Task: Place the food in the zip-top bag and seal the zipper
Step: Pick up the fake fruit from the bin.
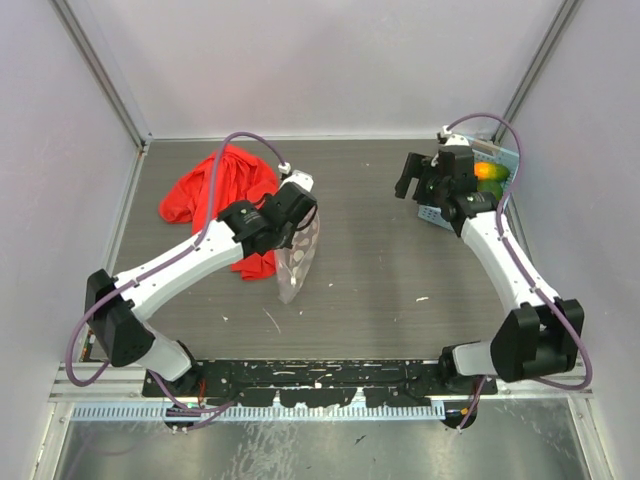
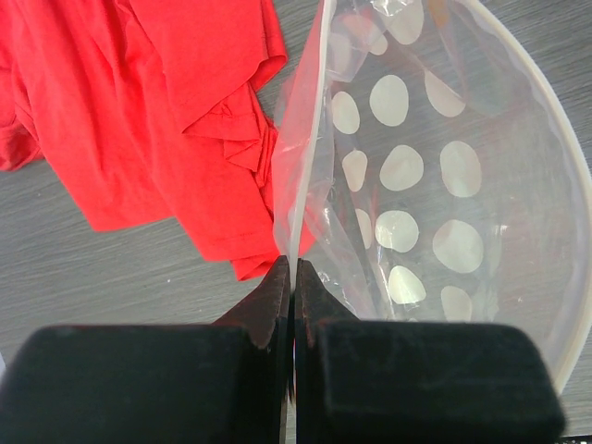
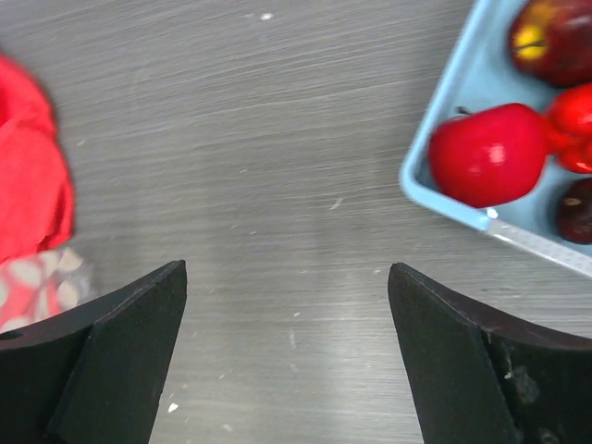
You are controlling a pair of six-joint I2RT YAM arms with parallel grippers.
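**Thin pinch on the bag lip is the weak spot**

The left fingers [image 2: 270,301] are clenched on 1 lip of the zip-top bag [image 2: 416,185], right at the zipper [image 2: 301,157], holding the mouth gaping just beside the red cloth [image 2: 139,92]. The right fingers [image 3: 120,351] are released and empty, spread wide over the bare bench [image 3: 277,139] close to the light blue basket [image 3: 451,79]. The food waits in that basket, well apart from the bag, with a red apple [image 3: 486,153] nearest.

Risks, as I judge them:
- The slick film could slide out of so narrow a pinch when a fruit's weight lands.
- The limp mouth may fold shut.
- The glossy apple could squirt from the fingers.
- A fruit dropped wide would roll away.
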